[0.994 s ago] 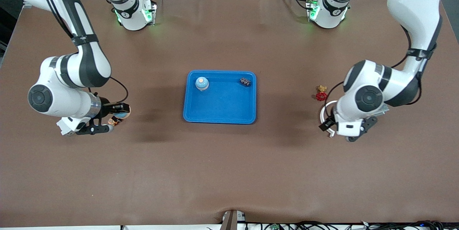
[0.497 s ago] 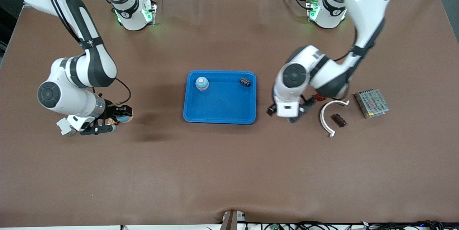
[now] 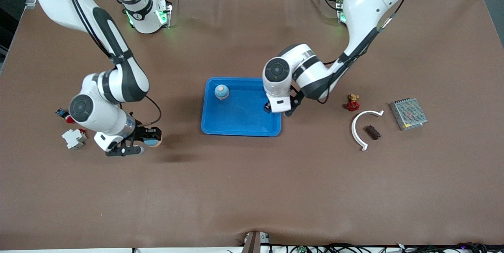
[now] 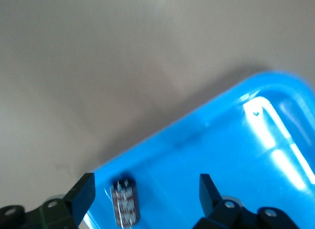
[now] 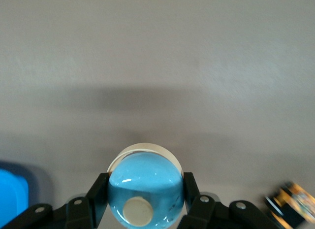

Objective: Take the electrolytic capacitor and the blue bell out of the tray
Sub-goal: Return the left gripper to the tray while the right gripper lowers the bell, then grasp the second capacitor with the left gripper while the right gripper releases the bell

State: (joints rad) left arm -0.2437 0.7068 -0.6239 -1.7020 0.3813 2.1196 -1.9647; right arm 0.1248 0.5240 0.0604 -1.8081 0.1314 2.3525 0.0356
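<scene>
The left pincer (image 3: 271,108) hangs with jaws apart over the shallow bright-blue plastic tray (image 3: 241,121), at the tray corner toward the left arm's end. The small dark cylindrical electrolytic capacitor (image 4: 125,205) lies in that corner, just under the spread fingers. A round blue bell (image 3: 221,92) sits in the tray's other corner. The right pincer (image 3: 147,141) is off the tray, over the brown tabletop (image 3: 252,190), clamped on a second round blue bell (image 5: 145,194). The capacitor pickup looks in hand; next, lower the jaws astride it and close.
</scene>
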